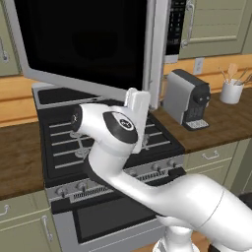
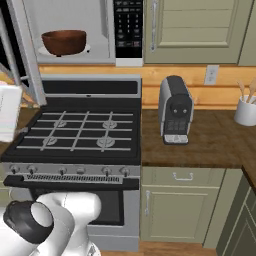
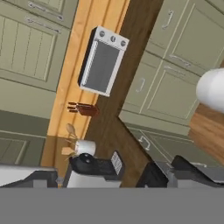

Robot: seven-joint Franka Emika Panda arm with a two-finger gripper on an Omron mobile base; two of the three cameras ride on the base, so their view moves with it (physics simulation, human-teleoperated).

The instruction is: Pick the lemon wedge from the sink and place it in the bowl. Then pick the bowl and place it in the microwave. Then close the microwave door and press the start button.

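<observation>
Nearest, low in the left base view, the glossy white arm point(image 1: 147, 182) bends up over the black stove point(image 2: 80, 132) with its iron grates; whether the fingers are open or closed cannot be told. Beyond, at upper left of the right base view, the smooth reddish-brown bowl point(image 2: 63, 41) sits inside the pale microwave point(image 2: 107, 30), whose black-glass microwave door point(image 1: 83, 42) stands open; a boxy coffee machine point(image 2: 176, 110), probably, waits on the wooden counter point(image 2: 210, 145).

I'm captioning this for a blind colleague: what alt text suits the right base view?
A dark reddish-brown round bowl sits inside the open silver-grey microwave, above a black gas stove. To the right, a grey coffee machine stands on the brown wooden counter.
</observation>
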